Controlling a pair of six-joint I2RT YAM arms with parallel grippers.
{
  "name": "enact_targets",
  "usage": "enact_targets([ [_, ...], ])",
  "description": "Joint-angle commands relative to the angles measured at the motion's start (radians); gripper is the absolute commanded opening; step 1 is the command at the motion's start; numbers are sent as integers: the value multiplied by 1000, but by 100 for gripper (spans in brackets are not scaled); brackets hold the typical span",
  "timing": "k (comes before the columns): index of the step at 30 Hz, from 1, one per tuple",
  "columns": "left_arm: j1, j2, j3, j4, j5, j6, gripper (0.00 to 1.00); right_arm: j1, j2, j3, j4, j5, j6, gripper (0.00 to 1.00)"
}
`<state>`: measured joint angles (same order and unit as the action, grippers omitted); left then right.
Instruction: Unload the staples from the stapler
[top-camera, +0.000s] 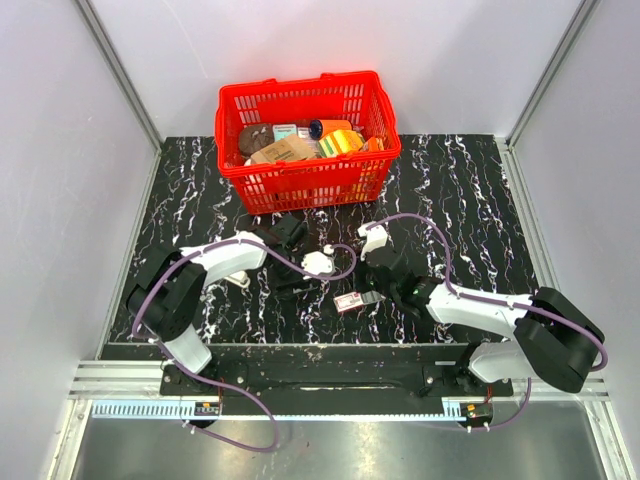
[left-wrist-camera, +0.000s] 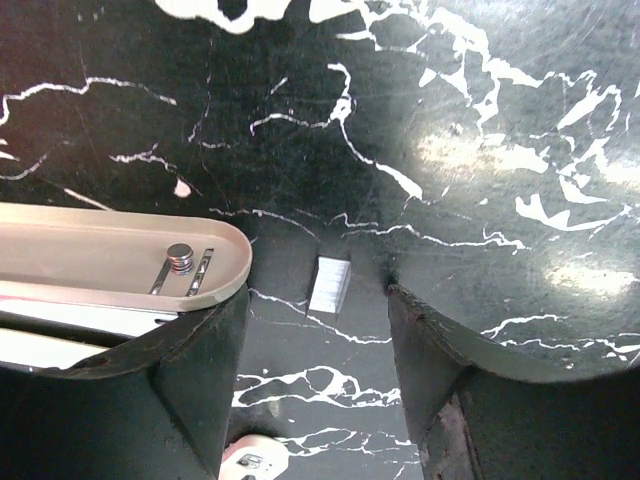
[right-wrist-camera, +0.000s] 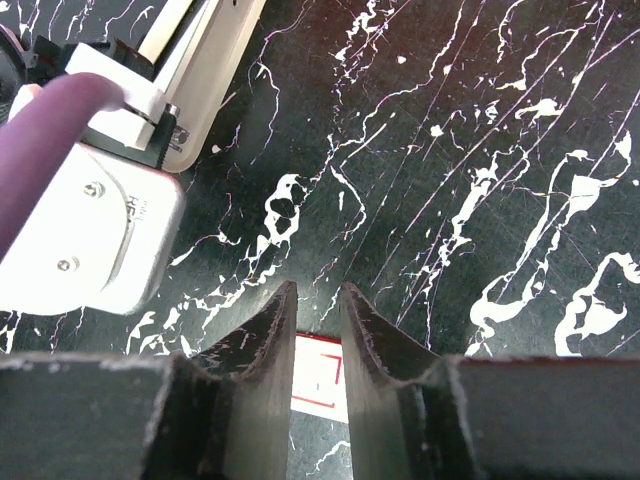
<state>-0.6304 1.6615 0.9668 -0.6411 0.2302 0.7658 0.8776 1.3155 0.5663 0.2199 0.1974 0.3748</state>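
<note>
The stapler (left-wrist-camera: 120, 262) lies flat near the middle of the table (left-wrist-camera: 450, 100), cream-white, its rounded end against the outer side of one finger of the left pincer (left-wrist-camera: 314, 318). That pincer is spread wide and grips nothing. A short strip of staples (left-wrist-camera: 330, 283) lies on the table in the gap between its fingers, touching neither. The right pincer (right-wrist-camera: 318, 300) hangs just beside it, jaws nearly pressed together. A red-and-white box (right-wrist-camera: 320, 385) shows in the slit, but it is not pinched. A red basket (top-camera: 300, 182) stands at the far edge.
</note>
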Motion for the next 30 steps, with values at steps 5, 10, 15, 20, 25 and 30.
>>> enact_targets([
  [5, -29, 37, 26, 84, -22, -13, 62, -6, -22, -2, 53, -7, 9, 29],
  [10, -40, 37, 6, 84, -31, -3, 57, -6, -30, -6, 52, -10, 9, 27],
  [15, -49, 37, -16, 72, -28, 9, 47, -6, -35, -11, 53, -18, 10, 24],
  [20, -60, 37, -2, 28, -8, 6, 37, -6, -38, -11, 52, -18, 13, 22],
  [25, -74, 15, -16, -9, -2, -2, 30, -6, -38, -9, 49, -16, 13, 20],
  [30, -77, -11, -53, -15, -9, -6, 25, -6, -41, -9, 47, -19, 12, 19],
])
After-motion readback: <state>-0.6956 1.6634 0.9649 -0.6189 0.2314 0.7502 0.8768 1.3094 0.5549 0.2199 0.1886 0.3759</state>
